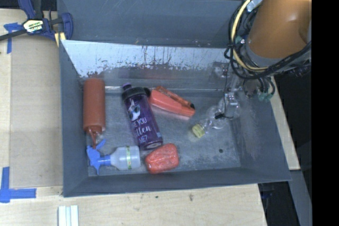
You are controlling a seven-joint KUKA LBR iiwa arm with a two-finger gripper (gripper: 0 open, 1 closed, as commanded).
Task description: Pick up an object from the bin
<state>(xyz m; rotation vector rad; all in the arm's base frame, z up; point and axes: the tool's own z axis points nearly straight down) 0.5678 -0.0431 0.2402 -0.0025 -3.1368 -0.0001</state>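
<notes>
in the camera view, you saw the grey bin (74,129) from above, with the arm coming in from the right of the frame. the big orange cover (278,18) on the arm sat at the upper right, with black and yellow cables (241,45) looped round it. below it, the gripper (229,108) hung down inside the bin, in the right part, close to the right wall. you could not tell if the gripper was open or clenched, because it was small and dark against the floor of the bin.

the thing nearest to it was a small yellow thing (198,130), lying on the bin floor just to the lower left of the gripper. a little clear piece (213,122) lay between the yellow thing and the gripper. you could not tell if the gripper touched it.

the other things lay further left. an orange-red flat thing (170,102) lay in the middle of the frame, near the back wall. a purple bottle (142,118) lay beside it, to its left. a brown-red bottle (94,106) lay along the left side. a clear spray bottle with a blue top (116,158) lay at the lower left. a red lumpy thing (161,157) lay just to the right of it, touching the bottom end of the purple bottle.
</notes>
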